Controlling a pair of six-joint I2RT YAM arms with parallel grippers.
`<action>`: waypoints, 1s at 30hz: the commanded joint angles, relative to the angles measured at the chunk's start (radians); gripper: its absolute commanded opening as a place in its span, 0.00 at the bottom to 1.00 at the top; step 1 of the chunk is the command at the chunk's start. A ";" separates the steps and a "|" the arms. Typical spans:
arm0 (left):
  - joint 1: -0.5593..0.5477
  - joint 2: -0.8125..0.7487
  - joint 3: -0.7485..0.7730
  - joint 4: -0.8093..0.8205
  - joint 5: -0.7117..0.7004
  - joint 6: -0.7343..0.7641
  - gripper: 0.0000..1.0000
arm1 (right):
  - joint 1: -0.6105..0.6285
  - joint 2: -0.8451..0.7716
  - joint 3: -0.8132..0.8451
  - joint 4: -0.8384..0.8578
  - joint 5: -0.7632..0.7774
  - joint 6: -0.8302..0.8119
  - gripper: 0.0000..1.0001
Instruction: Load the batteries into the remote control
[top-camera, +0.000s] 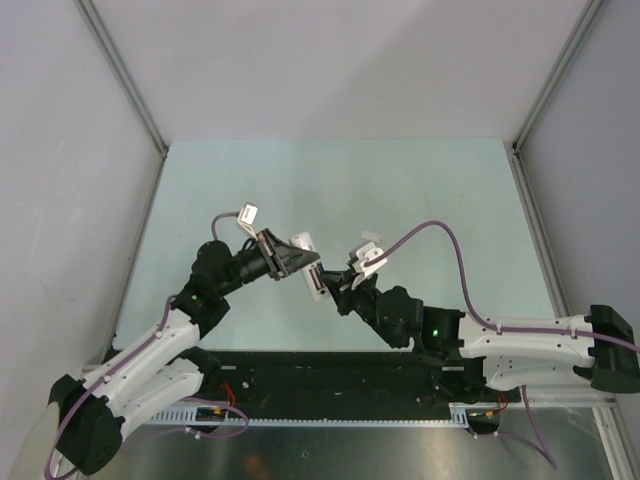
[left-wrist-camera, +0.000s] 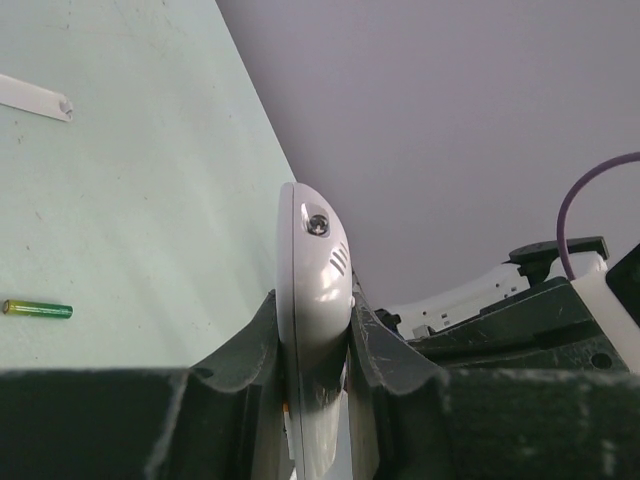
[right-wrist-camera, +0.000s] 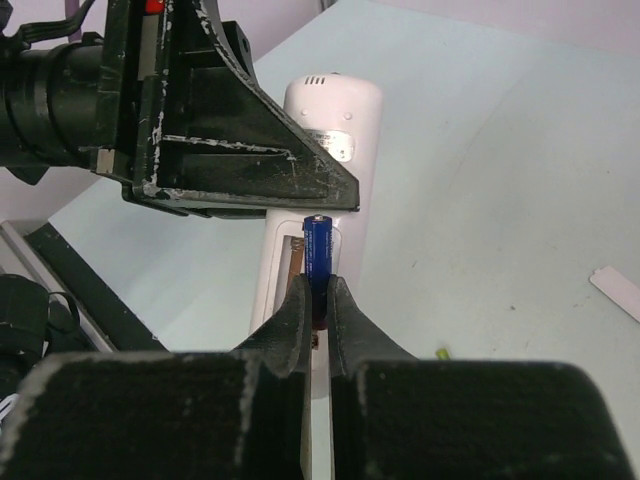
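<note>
- Pale green tabletop (top-camera: 400, 180) spans beneath both arms.
- Left gripper (left-wrist-camera: 315, 310) clamps the remote control (right-wrist-camera: 335, 120) above the tabletop's middle.
- Right gripper (right-wrist-camera: 320, 300) pinches the purple battery (right-wrist-camera: 318, 245) at the compartment; if tilted, it could jam or slip free.
- Green battery (left-wrist-camera: 37, 309) lies on the tabletop.

We saw a white remote control (right-wrist-camera: 335, 120), a blue-purple battery (right-wrist-camera: 318, 245), and a green battery (left-wrist-camera: 38, 310) tipped yellow. The desk (top-camera: 400, 190) was pale mint; the left tool (left-wrist-camera: 315, 305) and right tool (right-wrist-camera: 320, 287) were black, scuffed pale.
</note>
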 joint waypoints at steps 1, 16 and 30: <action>-0.006 -0.003 0.054 0.034 -0.038 -0.046 0.00 | 0.017 0.020 0.032 0.076 0.046 -0.015 0.00; -0.006 -0.031 0.076 0.026 -0.022 -0.057 0.00 | 0.004 0.035 0.030 0.050 0.069 -0.018 0.00; -0.007 -0.031 0.086 0.026 0.005 -0.065 0.00 | -0.015 0.037 0.006 0.110 0.035 -0.021 0.00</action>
